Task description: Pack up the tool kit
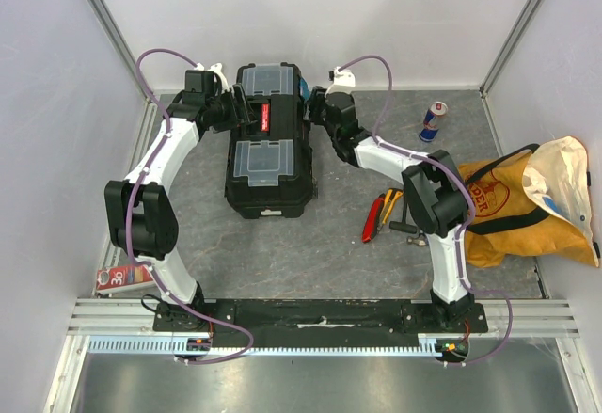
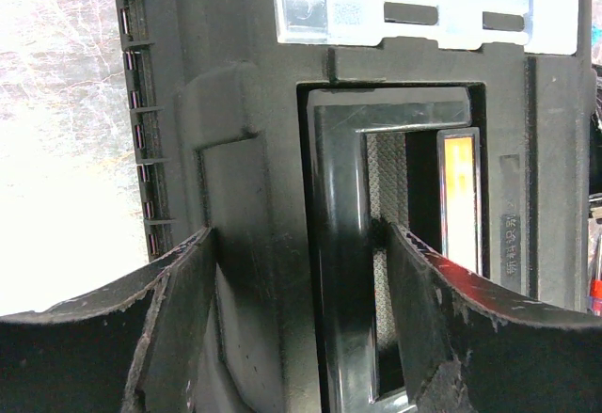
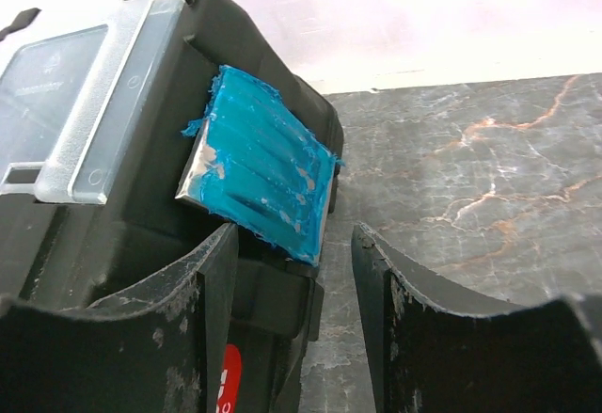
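The black toolbox point(image 1: 268, 164) lies closed at the back of the table, left of the middle, with two clear lids and a red handle label point(image 1: 266, 117). My left gripper point(image 1: 246, 112) reaches over its far half from the left. In the left wrist view it is open point(image 2: 301, 319), and the fingers straddle one bar of the black handle point(image 2: 339, 244) without closing on it. My right gripper point(image 1: 315, 112) is at the box's right side. It is open point(image 3: 293, 319), just below the blue latch point(image 3: 263, 178). Small hand tools point(image 1: 381, 215) lie on the table to the right.
A blue-silver drink can point(image 1: 433, 121) stands at the back right. A yellow-orange fabric bag point(image 1: 527, 201) lies at the right, by the right arm. A red packet point(image 1: 118, 277) lies by the left arm's base. Walls close in the table on three sides.
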